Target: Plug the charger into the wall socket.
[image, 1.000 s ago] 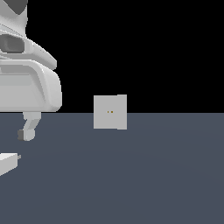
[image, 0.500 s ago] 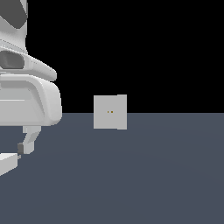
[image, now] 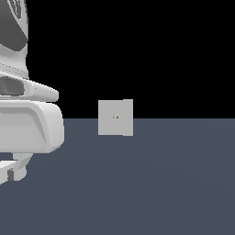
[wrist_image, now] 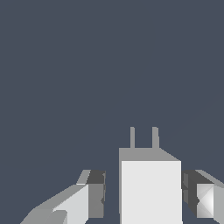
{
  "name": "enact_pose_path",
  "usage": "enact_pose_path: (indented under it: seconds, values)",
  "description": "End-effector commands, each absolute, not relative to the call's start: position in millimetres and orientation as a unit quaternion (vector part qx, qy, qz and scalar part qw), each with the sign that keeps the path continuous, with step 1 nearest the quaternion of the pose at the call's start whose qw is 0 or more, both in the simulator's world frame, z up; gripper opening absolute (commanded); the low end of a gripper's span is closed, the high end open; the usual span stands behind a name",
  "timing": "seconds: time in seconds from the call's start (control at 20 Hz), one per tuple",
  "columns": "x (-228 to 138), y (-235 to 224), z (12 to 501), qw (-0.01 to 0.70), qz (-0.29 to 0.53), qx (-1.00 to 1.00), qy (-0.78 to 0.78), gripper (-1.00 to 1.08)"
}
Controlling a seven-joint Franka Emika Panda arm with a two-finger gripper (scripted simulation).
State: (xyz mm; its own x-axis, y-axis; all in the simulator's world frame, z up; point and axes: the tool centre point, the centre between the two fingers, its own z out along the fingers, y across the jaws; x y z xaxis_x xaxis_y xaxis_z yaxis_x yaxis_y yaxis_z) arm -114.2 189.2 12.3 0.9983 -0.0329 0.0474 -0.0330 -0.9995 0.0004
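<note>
My gripper (wrist_image: 142, 197) straddles the charger (wrist_image: 151, 188) lying on the floor (wrist_image: 87, 65), fingers (wrist_image: 94, 194) spread and not yet touching it, prongs (wrist_image: 143, 137) pointing ahead for a grasp, while the wall socket (image: 115, 117) stands well apart at the exterior view's centre.

**Bare slate-blue worktop under a black backdrop**

The flat, dark slate-blue worktop (image: 151, 183) fills the lower half of the exterior view. Above the worktop's far edge lies a plain black backdrop (image: 151, 50). In the wrist view, the worktop (wrist_image: 87, 65) spreads uniformly.
</note>
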Motion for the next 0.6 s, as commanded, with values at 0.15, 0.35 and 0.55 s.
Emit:
enact_pose_path:
  seconds: [0.15,0.35,0.55]
  values:
    - [-113.7,189.4,11.8,0.000,0.024,1.000,-0.017,-1.00]
    - [-113.7,189.4,11.8,0.000,0.024,1.000,-0.017,-1.00]
    - [-113.3,188.2,12.7,0.000,0.024,1.000,-0.017,-1.00]
